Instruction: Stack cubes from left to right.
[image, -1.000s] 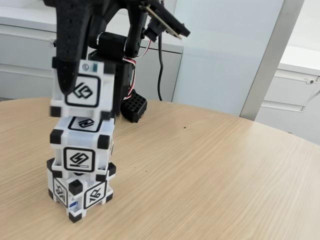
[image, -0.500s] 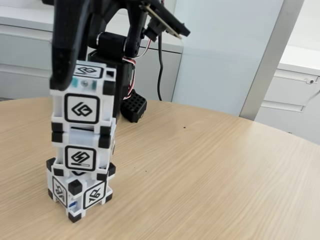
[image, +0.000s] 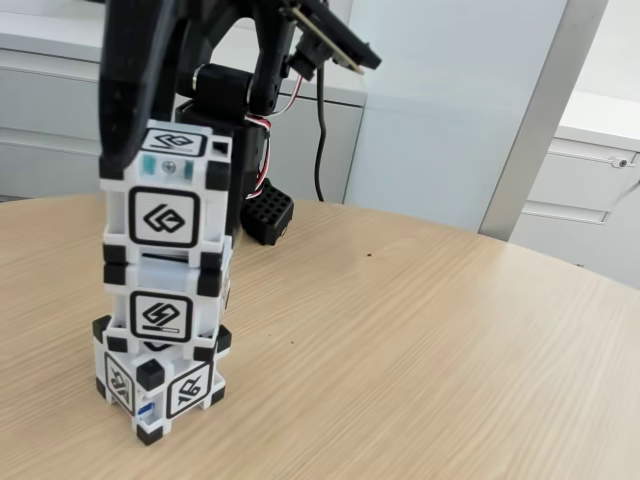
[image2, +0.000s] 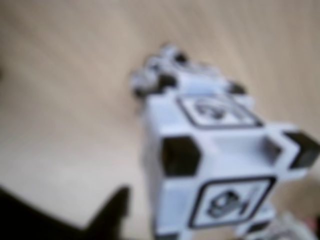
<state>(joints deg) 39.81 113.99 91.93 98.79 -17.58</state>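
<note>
Top cube (image: 167, 188) sits on the stack right under my claw (image: 150, 140); it's open, not gripping. Next I'd lift straight off.

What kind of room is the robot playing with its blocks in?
Probably an office or a lab. The cubes are stacked on a round wooden table, and behind it stand plain grey drawer cabinets and a pale partition wall.
</note>
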